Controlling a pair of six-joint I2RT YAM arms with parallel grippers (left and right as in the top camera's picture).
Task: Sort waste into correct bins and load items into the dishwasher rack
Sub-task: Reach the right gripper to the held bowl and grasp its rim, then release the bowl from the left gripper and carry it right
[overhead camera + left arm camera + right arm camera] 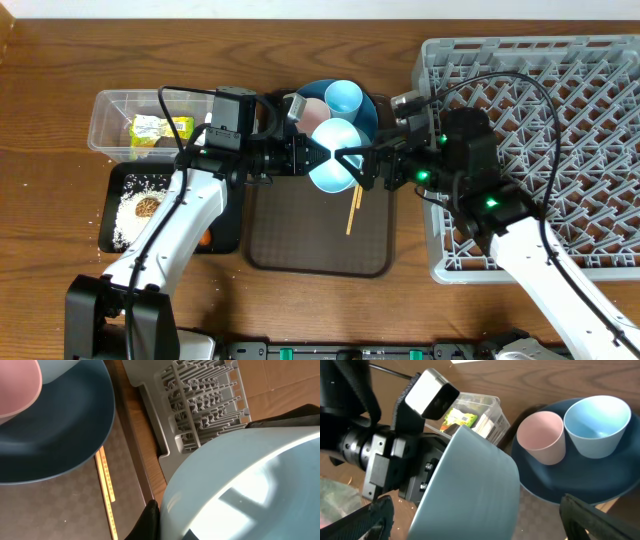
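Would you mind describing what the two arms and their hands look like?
Both the left arm and right arm have smooth white shells on the long links, with black joints and wrist housings. Thin black cables loop loosely alongside each. The left hand and right hand are black and angular. Small green lights glow on the right arm's wrist.

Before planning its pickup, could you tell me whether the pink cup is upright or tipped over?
Upright: the pink cup stands on the blue plate, its open mouth facing up.

White arms (172, 225), black joints (232, 108), black cables (549, 130)
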